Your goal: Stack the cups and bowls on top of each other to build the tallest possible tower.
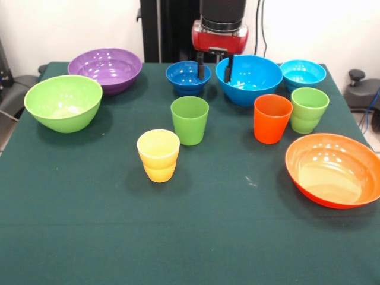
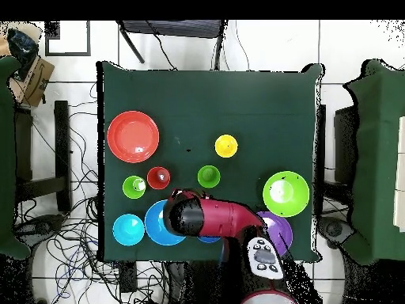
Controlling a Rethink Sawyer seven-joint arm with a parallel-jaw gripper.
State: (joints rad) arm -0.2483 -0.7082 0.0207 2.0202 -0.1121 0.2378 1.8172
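Note:
My gripper [image 1: 215,67] is open and empty. It hangs at the table's far side, one finger over the dark blue bowl [image 1: 188,78] and the other over the large blue bowl [image 1: 249,79]. The turquoise bowl [image 1: 303,73] sits right of them. The purple bowl [image 1: 105,68] and the lime green bowl [image 1: 63,102] are at the left, and the orange bowl [image 1: 333,170] is near right. The green cup [image 1: 190,120], yellow cup [image 1: 158,155], orange cup [image 1: 272,118] and light green cup [image 1: 309,110] stand upright and apart. No tower stands; nothing is stacked.
In the overhead view the red arm [image 2: 217,218] reaches over the table's robot edge and hides the dark blue bowl. The blue bowl [image 2: 158,226], turquoise bowl [image 2: 128,229] and purple bowl [image 2: 278,231] lie beside it. Cables and chairs surround the table [image 2: 261,103].

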